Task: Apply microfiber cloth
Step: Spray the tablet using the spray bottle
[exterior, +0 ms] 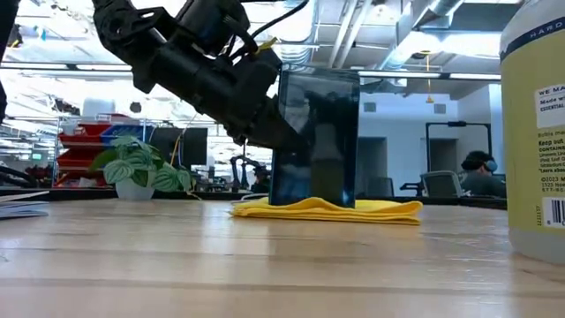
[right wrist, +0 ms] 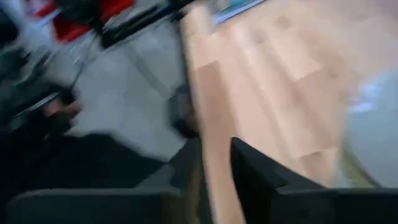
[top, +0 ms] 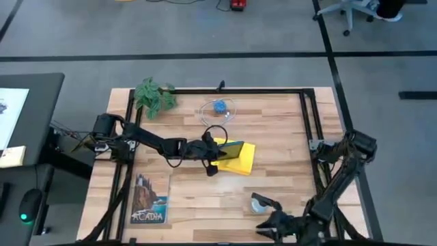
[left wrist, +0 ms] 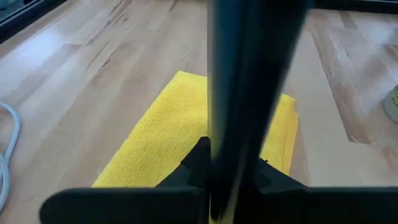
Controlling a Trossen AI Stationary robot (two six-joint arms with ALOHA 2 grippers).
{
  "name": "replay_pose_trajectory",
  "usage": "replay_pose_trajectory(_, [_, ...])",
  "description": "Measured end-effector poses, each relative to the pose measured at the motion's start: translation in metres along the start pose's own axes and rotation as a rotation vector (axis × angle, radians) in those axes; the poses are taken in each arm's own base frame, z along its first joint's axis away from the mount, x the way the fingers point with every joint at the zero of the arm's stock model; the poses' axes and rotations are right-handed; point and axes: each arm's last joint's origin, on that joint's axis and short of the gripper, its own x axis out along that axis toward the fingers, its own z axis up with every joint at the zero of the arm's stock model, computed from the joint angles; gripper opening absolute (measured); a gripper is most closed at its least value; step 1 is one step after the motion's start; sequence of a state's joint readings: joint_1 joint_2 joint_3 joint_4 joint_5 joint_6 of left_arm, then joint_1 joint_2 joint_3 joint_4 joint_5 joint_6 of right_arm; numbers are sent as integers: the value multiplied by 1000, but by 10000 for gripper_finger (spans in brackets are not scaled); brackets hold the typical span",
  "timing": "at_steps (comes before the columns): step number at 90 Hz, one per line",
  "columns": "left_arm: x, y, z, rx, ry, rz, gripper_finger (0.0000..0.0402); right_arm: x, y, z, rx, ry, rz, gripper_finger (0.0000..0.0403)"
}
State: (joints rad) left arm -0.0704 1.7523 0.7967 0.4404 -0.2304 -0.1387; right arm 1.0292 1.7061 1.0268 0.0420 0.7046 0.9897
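Note:
The yellow microfiber cloth (top: 243, 160) (exterior: 328, 210) (left wrist: 163, 140) lies flat near the table's middle. A dark tablet (top: 229, 148) (exterior: 314, 137) stands upright on its edge over the cloth, and my left gripper (top: 213, 154) (exterior: 258, 119) (left wrist: 231, 177) is shut on it. In the left wrist view the tablet shows edge-on as a dark bar (left wrist: 255, 74). My right gripper (top: 272, 220) (right wrist: 214, 186) waits open at the table's near edge, beside a white bottle (top: 259, 203), with nothing between its fingers. My left gripper pinches the tablet between its two fingers at the side edge (exterior: 277, 132) that faces the table's left. The fingers (left wrist: 198, 163) come slanting down from the table's left. The tablet stands upright with its lower edge (exterior: 313, 203) down at the cloth; whether it rests there I cannot tell.
A potted plant (top: 154, 96) stands at the far left corner. A loop of pale cable with a blue thing (top: 219, 108) sits at the far middle. A booklet (top: 149, 199) lies near left. The big bottle (exterior: 534, 132) fills the low view's right side. Bare wood lies right of the cloth.

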Motion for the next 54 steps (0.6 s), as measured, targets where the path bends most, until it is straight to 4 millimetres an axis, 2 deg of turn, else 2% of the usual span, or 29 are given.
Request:
replay_pose_trajectory(13, [0,0,0,3,0,0,9,-15,6,16,35,67,-11,196])
replay_pose_trajectory(22, [0,0,0,5,0,0,9,-26,9,15,55,127,-88,227])
replay_pose_trajectory(34, [0,0,0,14,3,0,9,-39,8,9,136,187,-208,226])
replay_pose_trajectory(41, [0,0,-1,16,7,-1,9,-41,11,13,214,160,-217,216])
replay_pose_trajectory(54, [0,0,-1,24,7,-1,9,-44,18,23,205,113,-213,193])
